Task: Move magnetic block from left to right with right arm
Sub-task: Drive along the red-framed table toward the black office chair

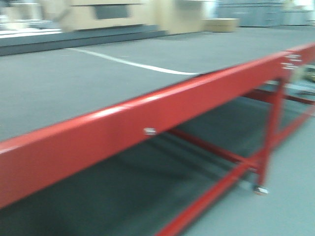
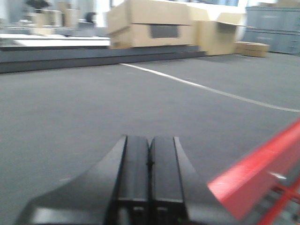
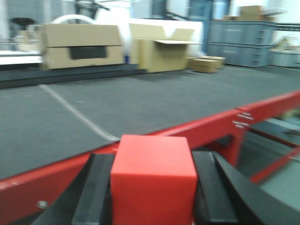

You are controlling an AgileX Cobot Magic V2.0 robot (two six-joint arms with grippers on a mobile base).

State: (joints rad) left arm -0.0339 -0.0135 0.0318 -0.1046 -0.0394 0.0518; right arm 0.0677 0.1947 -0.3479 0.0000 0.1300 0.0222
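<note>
Plain red magnetic block (image 3: 152, 178); black right gripper (image 3: 153, 161); red frame (image 1: 147, 115); grey surface (image 1: 74, 83); tan boxes (image 3: 82, 44).

This looks like a warehouse or factory hall: a wide grey table top (image 2: 93, 122) marked with a painted white line (image 2: 211, 88), big cardboard boxes (image 3: 79, 44) set along the far side, grey crates (image 3: 239, 42) stacked beside them, and a red steel frame (image 1: 162, 113) in front

"How did the matte black plastic left gripper (image 2: 150, 140) look?"
"Two smooth flat slabs that widened into a broad, flared base at the near end."
"And the black plastic right gripper (image 3: 153, 157)?"
"Its fingers (image 3: 96, 187) were thick and stepped, with slanted outer edges."
</note>
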